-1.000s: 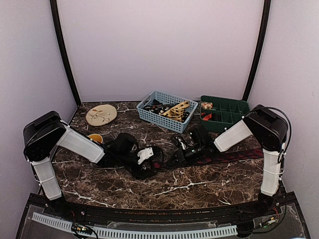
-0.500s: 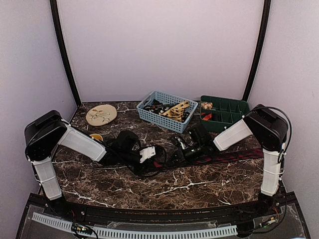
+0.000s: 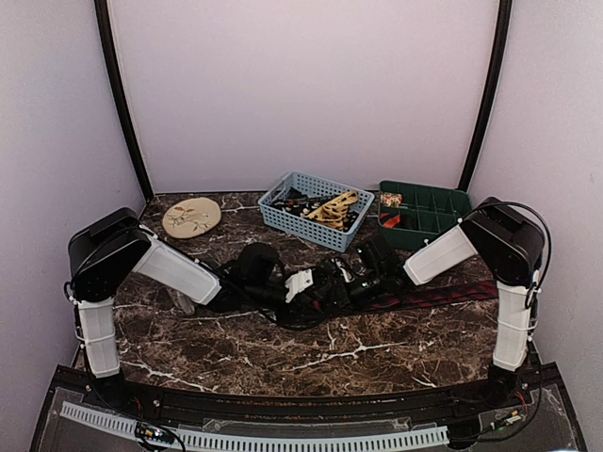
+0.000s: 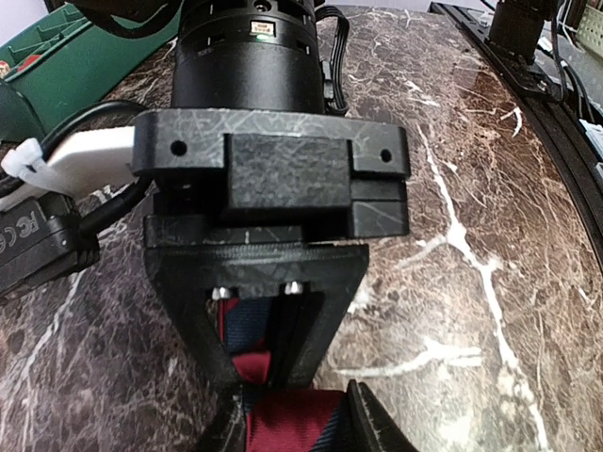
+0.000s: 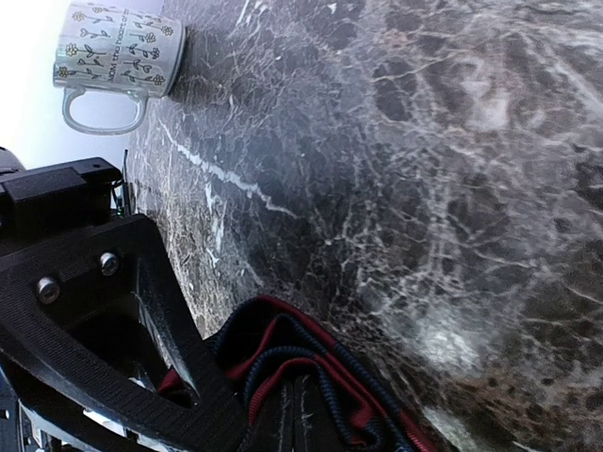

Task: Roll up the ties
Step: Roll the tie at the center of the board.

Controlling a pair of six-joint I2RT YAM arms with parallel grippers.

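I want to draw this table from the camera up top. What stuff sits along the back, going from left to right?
round tan disc → blue basket → green tray

On the marble table (image 3: pixel 330 353), a blue basket (image 3: pixel 303 226) sits beside a green divided tray (image 3: pixel 443 202); a round tan disc (image 3: pixel 191 217) lies farther left.

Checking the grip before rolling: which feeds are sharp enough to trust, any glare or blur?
Top external: evenly lit, yet the red-striped navy fabric tie barely stands out from the dark veined marble table. Left wrist: stripes readable, edges soft. Right wrist: marble blurred at right, white blow-out behind the pale flower-printed mug.
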